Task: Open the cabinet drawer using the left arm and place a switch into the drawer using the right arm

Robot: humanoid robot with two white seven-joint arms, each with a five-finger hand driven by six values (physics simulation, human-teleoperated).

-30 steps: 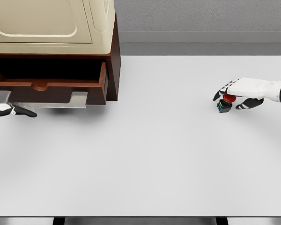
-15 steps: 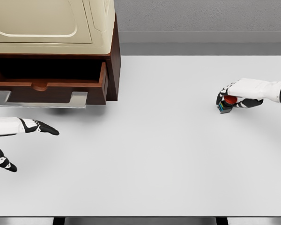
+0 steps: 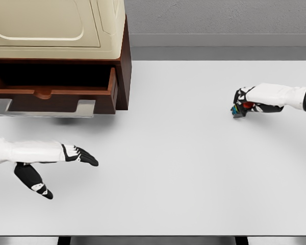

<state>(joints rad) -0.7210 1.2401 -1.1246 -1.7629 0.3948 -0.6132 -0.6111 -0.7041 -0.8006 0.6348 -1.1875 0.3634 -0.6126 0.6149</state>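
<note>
Drawer [image 3: 53,94] open, and that is the first half of the job looking done: we see the wooden front pulled out from under the cream cabinet [image 3: 56,25], dark hollow showing behind it, metal handle [image 3: 43,108] hanging along its lower edge. Our left hand [image 3: 51,163] is well clear of that handle, low over the white counter [image 3: 163,168] at the near left, fingers stretched forward and thumb dropped down, holding nothing. Now over to the far right, where the action is: our right hand [image 3: 244,102] has its fingers curled down around the switch [image 3: 238,109], a small dark block with a red button and a touch of green and blue at its base (much of it is tucked under the fingers). We judge that grasp closed on it, though we cannot tell whether the switch is lifted or touching the counter; it sits very close to the surface. So what is left? The whole carry, as we read it: the switch is well apart from the drawer, with the full width of the counter between them, and it has to go across, up over the drawer front and down into that dark hollow before the fingers let go.
</note>
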